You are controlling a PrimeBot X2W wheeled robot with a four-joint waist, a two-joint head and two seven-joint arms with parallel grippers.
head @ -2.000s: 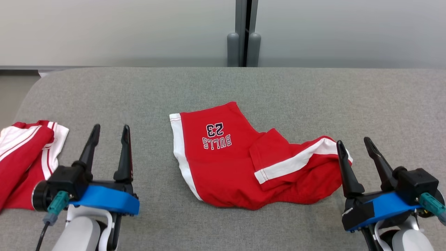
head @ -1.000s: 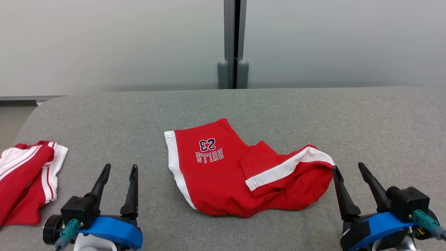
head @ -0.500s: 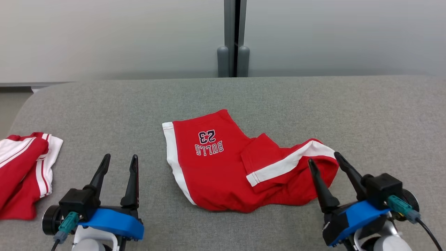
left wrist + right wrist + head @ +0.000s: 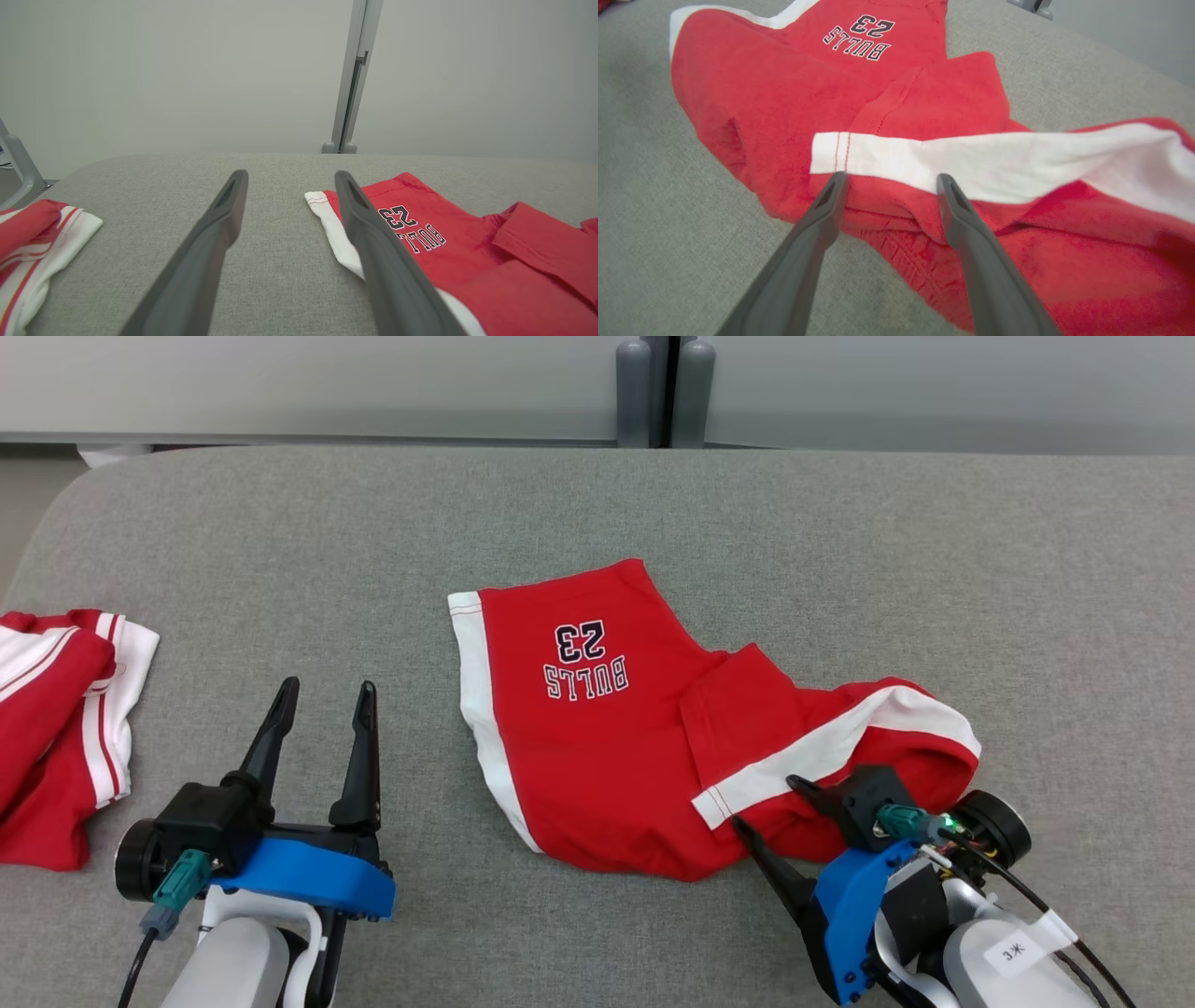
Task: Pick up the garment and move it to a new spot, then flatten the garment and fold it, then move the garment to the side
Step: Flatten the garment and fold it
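Red shorts (image 4: pixel 597 756) marked BULLS 23, rumpled at the middle of the grey surface (image 4: pixel 280 541), one leg with a white stripe folded across toward the right edge. Right fingers (image 4: pixel 777 873) spread wide and empty, tips at the shorts' near side just below the white stripe; touching the cloth or not, impossible to tell. Left fingers (image 4: pixel 359 756) likewise spread and empty, over bare surface just left of the shorts. A second red-and-white garment (image 4: pixel 65 709) bunched at the left edge.
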